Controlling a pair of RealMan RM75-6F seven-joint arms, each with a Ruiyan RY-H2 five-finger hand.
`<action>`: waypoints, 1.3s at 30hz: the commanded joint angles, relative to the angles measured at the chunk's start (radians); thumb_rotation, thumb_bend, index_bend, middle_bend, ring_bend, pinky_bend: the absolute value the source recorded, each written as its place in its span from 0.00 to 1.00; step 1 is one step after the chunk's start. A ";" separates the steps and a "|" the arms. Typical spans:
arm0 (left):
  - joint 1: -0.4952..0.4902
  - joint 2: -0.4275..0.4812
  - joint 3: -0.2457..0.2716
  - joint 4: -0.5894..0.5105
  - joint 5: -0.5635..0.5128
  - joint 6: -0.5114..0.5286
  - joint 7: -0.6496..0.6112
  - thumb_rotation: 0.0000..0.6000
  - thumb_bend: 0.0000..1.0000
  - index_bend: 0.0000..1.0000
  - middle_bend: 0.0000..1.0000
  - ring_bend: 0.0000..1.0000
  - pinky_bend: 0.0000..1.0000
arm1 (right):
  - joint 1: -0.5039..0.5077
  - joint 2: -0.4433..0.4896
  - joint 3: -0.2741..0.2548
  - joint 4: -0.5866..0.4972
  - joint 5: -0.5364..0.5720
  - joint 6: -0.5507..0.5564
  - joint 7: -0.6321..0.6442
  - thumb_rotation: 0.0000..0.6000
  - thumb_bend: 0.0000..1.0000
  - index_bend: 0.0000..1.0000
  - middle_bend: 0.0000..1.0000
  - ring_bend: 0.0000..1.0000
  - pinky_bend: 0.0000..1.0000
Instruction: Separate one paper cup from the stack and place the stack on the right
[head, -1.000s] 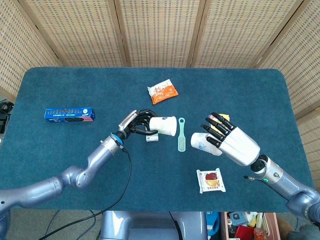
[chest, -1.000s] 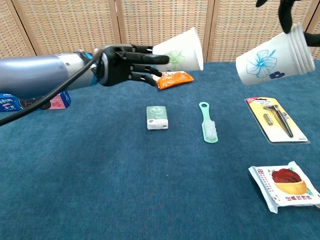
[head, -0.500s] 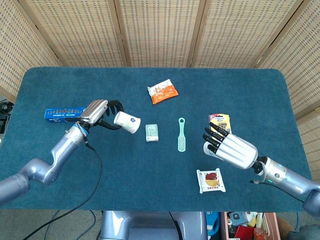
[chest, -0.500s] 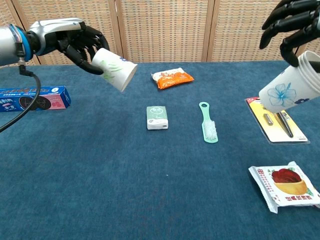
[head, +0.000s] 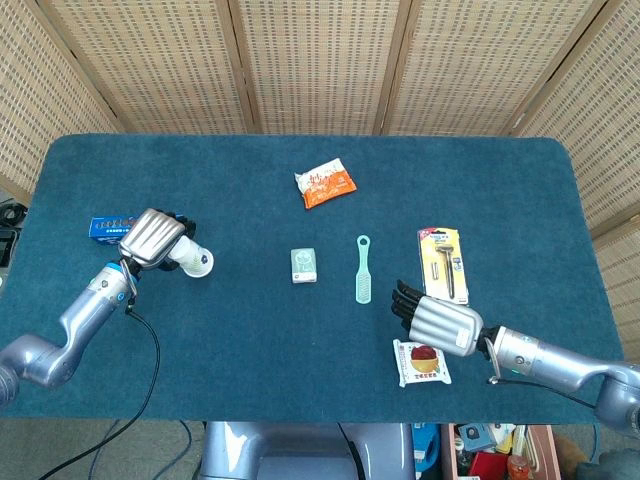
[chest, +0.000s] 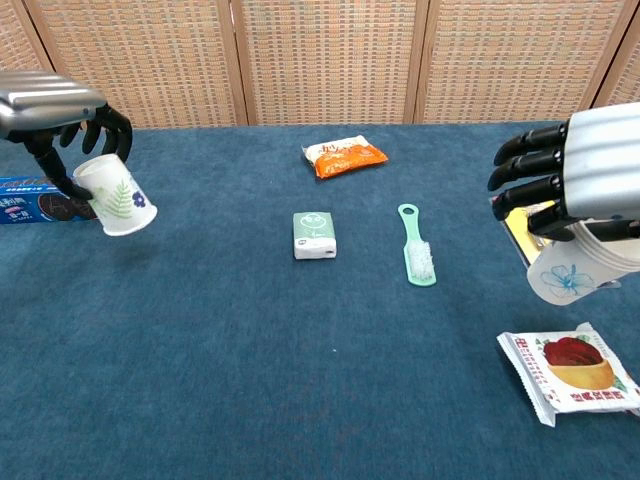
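Left robot hand (chest: 62, 110) gripping cup (chest: 115, 195), right robot hand (chest: 590, 180) gripping stack (chest: 580, 270)

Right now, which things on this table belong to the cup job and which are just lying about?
Job:
single cup, held by left hand
cup stack, held by right hand

Lying about:
blue box
orange snack packet
small green pack
green brush
razor pack
pastry packet
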 joint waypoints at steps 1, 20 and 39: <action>0.021 -0.035 0.034 0.011 -0.032 0.021 0.053 1.00 0.26 0.53 0.50 0.47 0.52 | 0.008 -0.023 -0.004 0.009 0.008 -0.023 -0.008 1.00 0.62 0.69 0.39 0.24 0.25; 0.101 0.043 0.015 -0.141 -0.085 0.164 -0.059 1.00 0.18 0.00 0.00 0.00 0.07 | -0.112 -0.031 0.085 -0.097 0.197 0.101 -0.109 1.00 0.00 0.10 0.11 0.15 0.13; 0.471 0.196 0.080 -0.481 -0.104 0.657 -0.070 1.00 0.14 0.00 0.00 0.00 0.00 | -0.533 -0.064 0.152 -0.285 0.748 0.387 0.051 1.00 0.00 0.00 0.00 0.00 0.00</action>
